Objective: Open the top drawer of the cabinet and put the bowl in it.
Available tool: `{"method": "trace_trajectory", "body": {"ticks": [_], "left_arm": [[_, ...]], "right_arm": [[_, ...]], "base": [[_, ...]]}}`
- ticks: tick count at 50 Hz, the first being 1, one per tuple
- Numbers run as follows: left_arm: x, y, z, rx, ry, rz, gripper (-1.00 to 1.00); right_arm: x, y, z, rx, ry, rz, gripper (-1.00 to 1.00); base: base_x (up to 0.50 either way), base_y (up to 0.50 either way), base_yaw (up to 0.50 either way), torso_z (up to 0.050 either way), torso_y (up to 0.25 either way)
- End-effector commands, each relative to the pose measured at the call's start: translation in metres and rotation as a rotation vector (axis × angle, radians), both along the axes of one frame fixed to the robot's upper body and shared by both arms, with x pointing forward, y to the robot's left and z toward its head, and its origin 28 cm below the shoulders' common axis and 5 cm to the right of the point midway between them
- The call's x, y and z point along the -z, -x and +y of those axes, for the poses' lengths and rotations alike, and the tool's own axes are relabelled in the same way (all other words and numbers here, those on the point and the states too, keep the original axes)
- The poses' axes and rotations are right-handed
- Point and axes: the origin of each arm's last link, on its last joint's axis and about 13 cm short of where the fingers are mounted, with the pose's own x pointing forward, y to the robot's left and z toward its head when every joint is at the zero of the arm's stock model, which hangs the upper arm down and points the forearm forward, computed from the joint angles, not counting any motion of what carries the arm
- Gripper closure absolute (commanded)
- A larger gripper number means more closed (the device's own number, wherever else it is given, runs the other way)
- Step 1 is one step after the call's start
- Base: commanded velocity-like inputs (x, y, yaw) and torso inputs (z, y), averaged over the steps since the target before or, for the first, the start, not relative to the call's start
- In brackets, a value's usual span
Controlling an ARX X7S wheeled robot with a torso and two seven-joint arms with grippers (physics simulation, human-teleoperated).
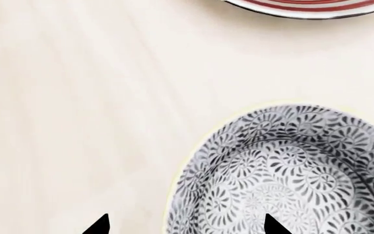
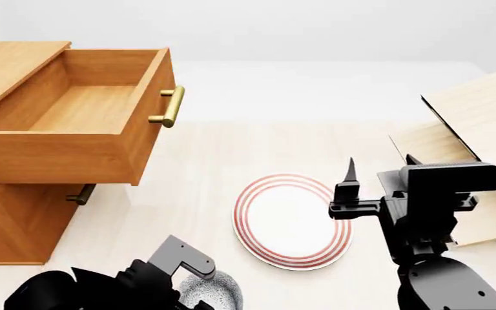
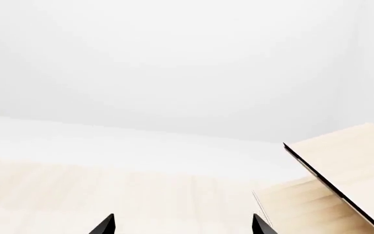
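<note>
The cabinet [image 2: 11,226] stands at the left. Its top drawer [image 2: 59,158] is pulled out and empty, its brass handle [image 2: 168,106] facing right. The bowl [image 1: 291,170], grey-blue patterned, sits on the pale table; in the head view much of it [image 2: 220,292] shows at the bottom, behind my left arm. My left gripper [image 1: 187,226] is open just above the bowl's rim, with one fingertip [image 1: 274,226] over the bowl and the other [image 1: 99,225] over the table. My right gripper [image 3: 182,226] is open and empty, raised beside the plate's right edge.
A red-ringed white plate [image 2: 293,219] lies on the table between the arms, and its edge shows in the left wrist view [image 1: 304,7]. A pale tilted wooden rack [image 2: 472,142] stands at the right. A lower drawer's handle [image 2: 82,194] shows under the open drawer.
</note>
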Motion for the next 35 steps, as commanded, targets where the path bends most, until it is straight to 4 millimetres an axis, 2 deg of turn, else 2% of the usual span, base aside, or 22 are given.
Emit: {"method": "trace_trajectory", "body": {"ticks": [1, 7, 8, 35], "left_arm": [[0.0061, -0.0005, 0.0002, -0.003, 0.003, 0.014, -1.0], [0.0075, -0.0005, 0.0003, -0.012, 0.0, 0.015, -1.0], [0.0069, 0.0004, 0.0002, -0.01, 0.002, 0.013, 1.0], [0.0009, 0.0003, -0.0008, -0.015, 0.034, -0.014, 1.0]], "right_arm": [[0.0017, -0.001, 0.0001, -0.001, -0.001, 0.005, -1.0], [0.002, -0.0011, 0.0003, 0.0, -0.001, 0.006, -1.0], [0.0018, -0.0005, 0.0004, -0.001, 0.0, 0.005, -1.0], [0.0019, -0.0012, 0.0009, -0.006, -0.004, 0.006, -1.0]], "base": [[0.0, 0.0, 0.0, 0.0, 0.0], [0.0, 0.0, 0.0, 0.0, 0.0], [0.0, 0.0, 0.0, 0.0, 0.0], [0.0, 0.0, 0.0, 0.0, 0.0]]}}
